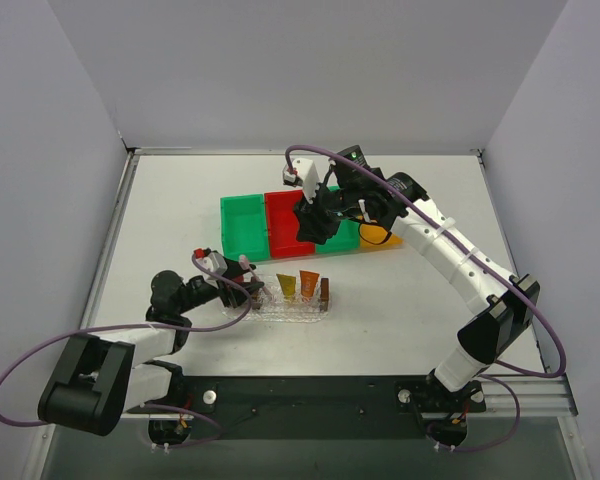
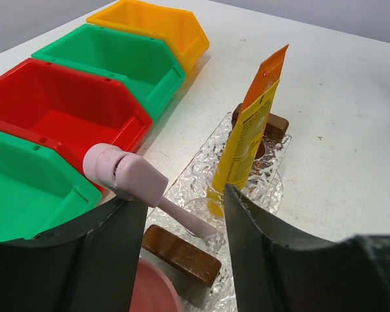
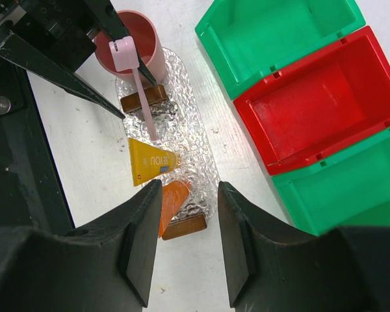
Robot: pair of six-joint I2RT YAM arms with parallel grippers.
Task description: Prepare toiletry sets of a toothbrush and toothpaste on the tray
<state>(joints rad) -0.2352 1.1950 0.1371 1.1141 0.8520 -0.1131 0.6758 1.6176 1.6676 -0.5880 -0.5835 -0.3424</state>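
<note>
Tabletop (image 1: pixel 180 200): the tray (image 3: pixel 192 104) holds the yellow tube (image 3: pixel 153 162) and the orange tube (image 3: pixel 172 200) of toothpaste standing in it, with the toothbrush (image 3: pixel 143 97) leaning just beside the yellow one. The left claw (image 2: pixel 177 198) straddles the brush, fingers spread and not pinching; the right claw (image 3: pixel 190 185) hovers above, parted and empty. Judged: one set looks complete, while the orange tube has no brush beside it.

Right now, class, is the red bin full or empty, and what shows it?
Empty. The red bin shows a bare floor and bare walls from above in the right wrist view, with nothing lying inside.
</note>
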